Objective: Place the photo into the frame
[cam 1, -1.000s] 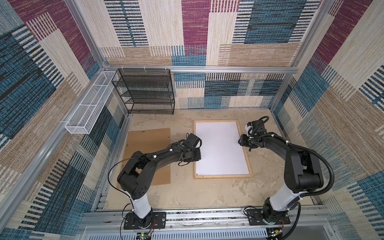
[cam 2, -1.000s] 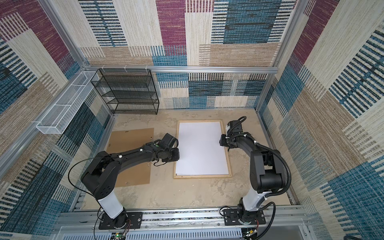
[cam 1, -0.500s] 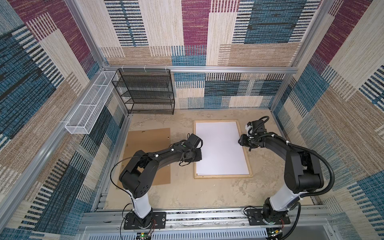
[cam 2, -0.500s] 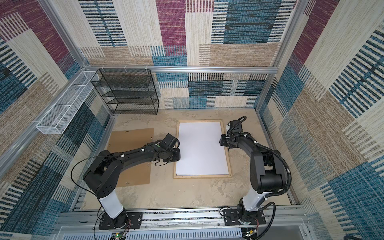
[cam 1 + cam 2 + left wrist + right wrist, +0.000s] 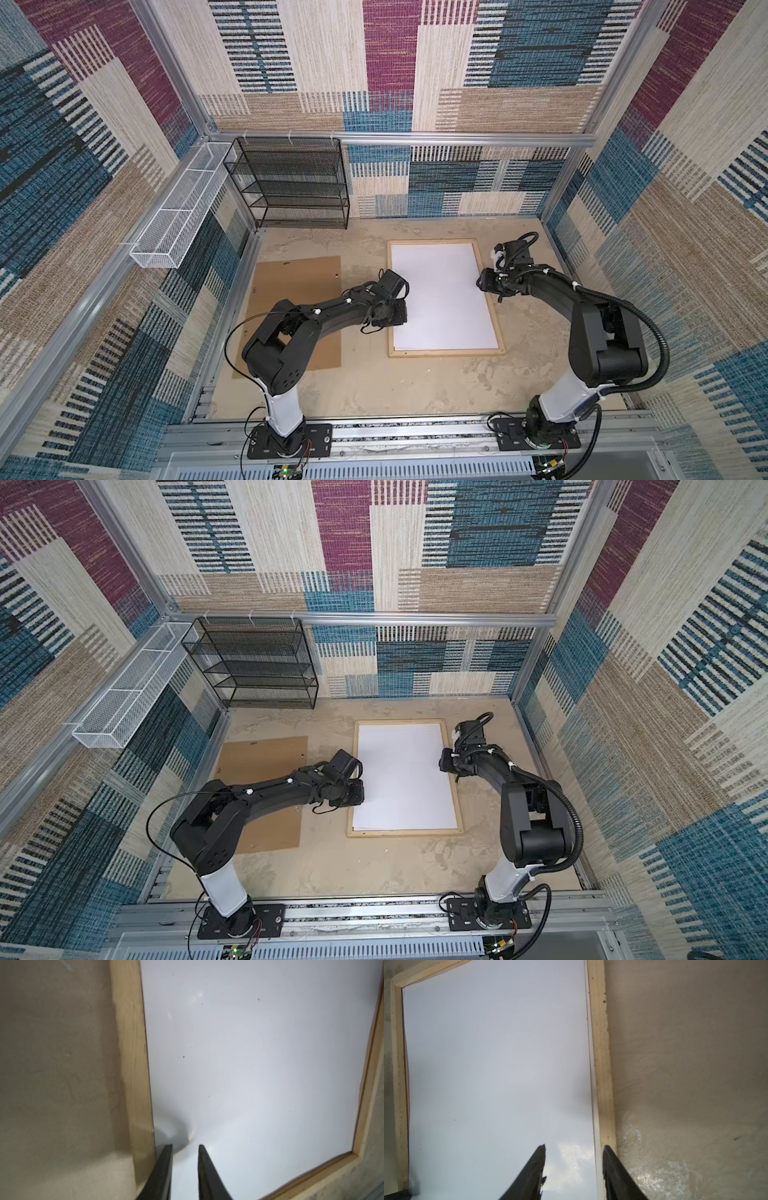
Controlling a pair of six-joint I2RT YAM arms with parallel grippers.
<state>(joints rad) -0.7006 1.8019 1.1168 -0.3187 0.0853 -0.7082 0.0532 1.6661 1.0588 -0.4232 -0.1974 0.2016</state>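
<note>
The photo (image 5: 444,299) (image 5: 405,783) lies white back up inside the pale wood frame (image 5: 446,353) (image 5: 405,833) on the floor. My left gripper (image 5: 404,318) (image 5: 360,798) sits at the frame's left bar, towards the front. In the left wrist view its jaws (image 5: 185,1146) stand a little apart over the photo (image 5: 259,1064), beside the frame's bar (image 5: 133,1043), with the paper buckled just ahead. My right gripper (image 5: 480,282) (image 5: 441,764) is at the right bar. Its jaws (image 5: 574,1146) are open, one finger over the photo (image 5: 498,1064), one over the bar (image 5: 601,1043).
A brown backing board (image 5: 297,286) lies flat left of the frame, partly under my left arm. A black wire shelf (image 5: 291,183) stands at the back left. A white wire basket (image 5: 178,208) hangs on the left wall.
My left gripper has crept slightly to the right, in over the photo. The right arm has not moved.
</note>
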